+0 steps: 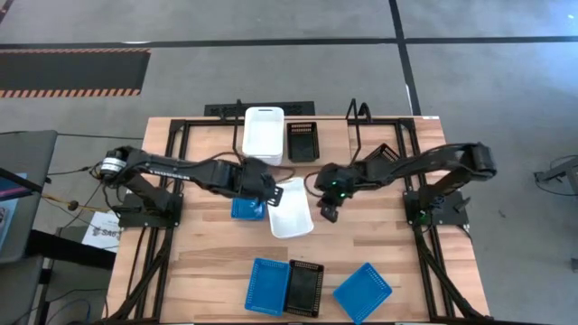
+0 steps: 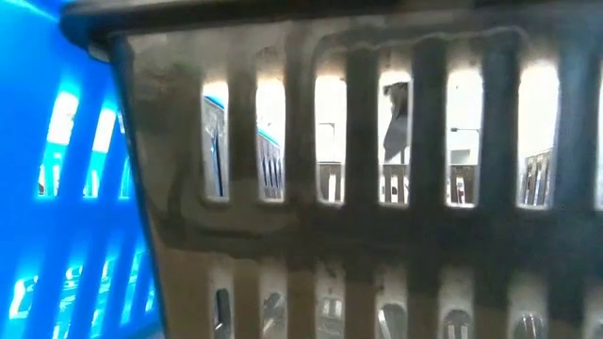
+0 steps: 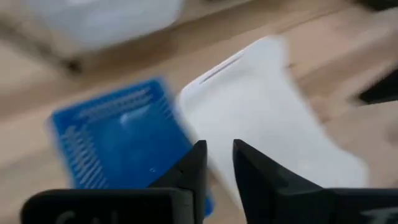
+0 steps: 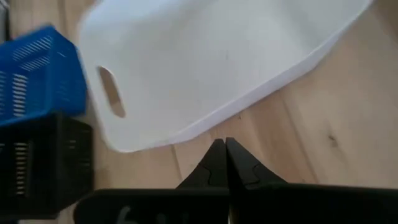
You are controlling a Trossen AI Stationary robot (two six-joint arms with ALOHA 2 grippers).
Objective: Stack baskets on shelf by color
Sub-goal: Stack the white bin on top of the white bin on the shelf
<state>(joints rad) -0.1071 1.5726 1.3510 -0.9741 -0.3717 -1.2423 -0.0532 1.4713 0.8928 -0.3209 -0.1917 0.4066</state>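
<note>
On the shelf (image 1: 357, 116) at the far edge of the desk (image 1: 208, 271), a white basket (image 1: 263, 134) and a black basket (image 1: 303, 140) already sit side by side, so I judge the job only just begun. A second white basket (image 1: 292, 208) lies at mid-desk between my two arms, with a blue basket (image 1: 246, 208) just beside it, partly under my left arm. My left gripper (image 3: 217, 155) hovers over the seam between those two, its fingers slightly spread with a narrow gap and nothing between them. My right gripper (image 4: 224, 149) hovers just off the white basket's rim over the bare wood, fingers pressed together and holding nothing. Along the near edge wait another blue basket (image 1: 267, 286), a second black basket (image 1: 305, 288) touching it, and a third blue basket (image 1: 363, 292) set at an angle. I count only two white baskets; a third may be nested in the one on the shelf, but I cannot tell. The low view is almost wholly blocked by the slotted wall of a dark basket pressed up to the lens, with a blue one beside it, so it shows me nothing of the shelf. My left wrist view is smeared, so whether I touch the white basket is unclear.
</note>
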